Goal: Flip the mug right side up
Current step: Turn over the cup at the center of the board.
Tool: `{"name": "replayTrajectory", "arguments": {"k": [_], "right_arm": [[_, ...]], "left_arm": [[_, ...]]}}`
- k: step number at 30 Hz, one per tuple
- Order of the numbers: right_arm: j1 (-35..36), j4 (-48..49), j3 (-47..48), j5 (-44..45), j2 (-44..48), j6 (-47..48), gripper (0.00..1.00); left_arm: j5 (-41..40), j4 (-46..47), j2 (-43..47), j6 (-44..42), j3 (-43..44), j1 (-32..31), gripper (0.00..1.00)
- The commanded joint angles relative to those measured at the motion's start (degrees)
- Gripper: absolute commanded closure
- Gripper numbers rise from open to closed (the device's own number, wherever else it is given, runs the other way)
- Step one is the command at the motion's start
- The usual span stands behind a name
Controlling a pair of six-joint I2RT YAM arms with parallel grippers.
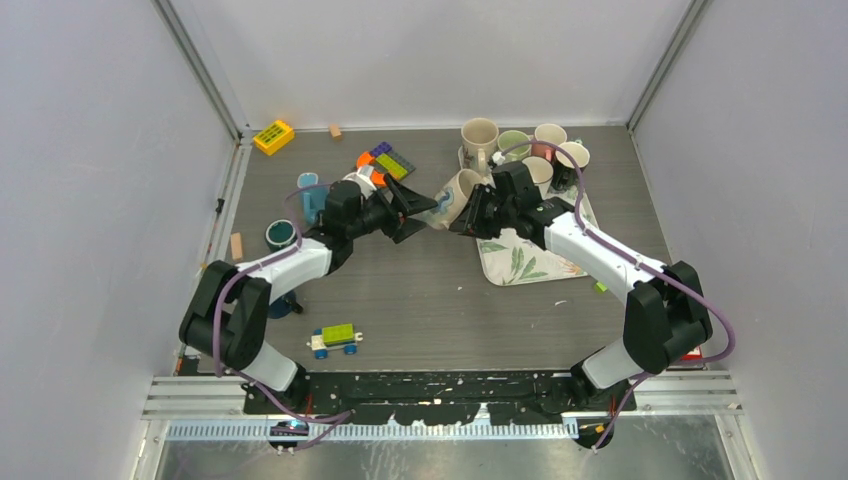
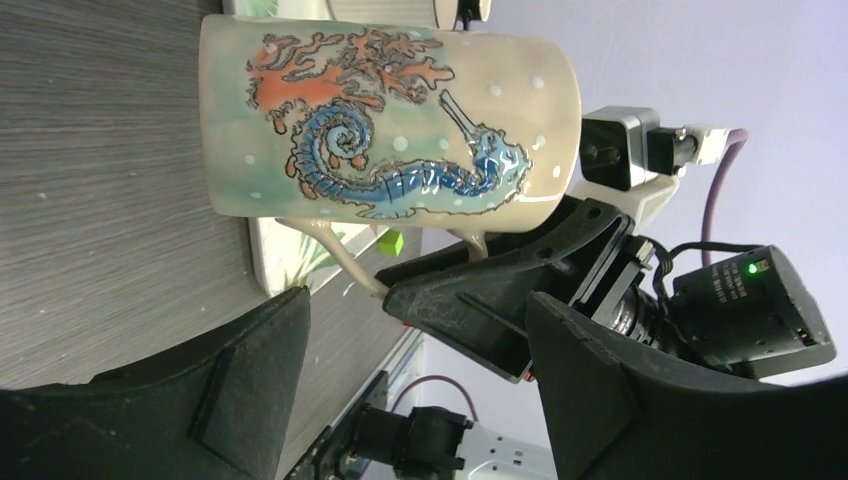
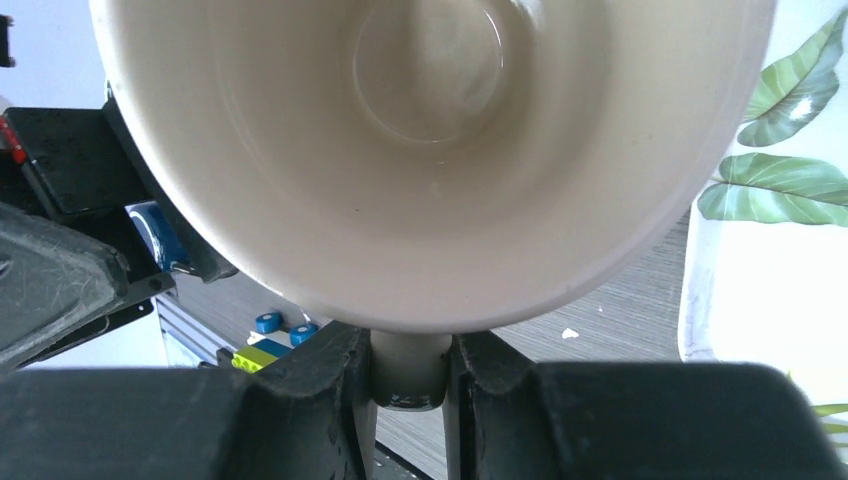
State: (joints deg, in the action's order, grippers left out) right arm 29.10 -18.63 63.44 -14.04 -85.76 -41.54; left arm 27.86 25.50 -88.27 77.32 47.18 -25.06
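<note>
A beige mug (image 1: 452, 197) with a blue seahorse and orange coral painted on it (image 2: 390, 120) hangs tilted above the table's middle. My right gripper (image 3: 408, 375) is shut on the mug's handle (image 3: 408, 362), and the mug's empty inside (image 3: 430, 150) fills the right wrist view. My left gripper (image 2: 415, 310) stands open just left of the mug, its fingers (image 2: 250, 380) apart and off the mug. In the top view the left gripper (image 1: 412, 212) and right gripper (image 1: 472, 213) face each other across the mug.
A leaf-patterned tray (image 1: 520, 262) lies under the right arm, with several mugs (image 1: 530, 150) on its back part. Bricks (image 1: 385, 160), a yellow block (image 1: 273, 136), a blue cup (image 1: 310, 200), a teal mug (image 1: 281, 235) and a toy car (image 1: 335, 340) lie on the left side.
</note>
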Motion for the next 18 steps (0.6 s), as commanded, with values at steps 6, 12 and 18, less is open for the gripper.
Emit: {"name": "replayTrajectory", "arguments": {"k": [6,12,18], "right_arm": [[0.14,7.5,3.54,1.39,5.61,1.01,0.99],[0.15,8.58,2.44,2.21,6.93,-0.16,0.99],[0.17,9.03,1.98,3.05,7.73,-0.59,0.99]], "left_arm": [[-1.73,-5.16,4.12,-5.27,-1.23,0.27,0.16],[-2.33,-6.47,4.61,-5.95,-1.38,0.77,0.15],[-2.4,-6.87,4.98,-6.02,-1.99,1.74,0.14]]}}
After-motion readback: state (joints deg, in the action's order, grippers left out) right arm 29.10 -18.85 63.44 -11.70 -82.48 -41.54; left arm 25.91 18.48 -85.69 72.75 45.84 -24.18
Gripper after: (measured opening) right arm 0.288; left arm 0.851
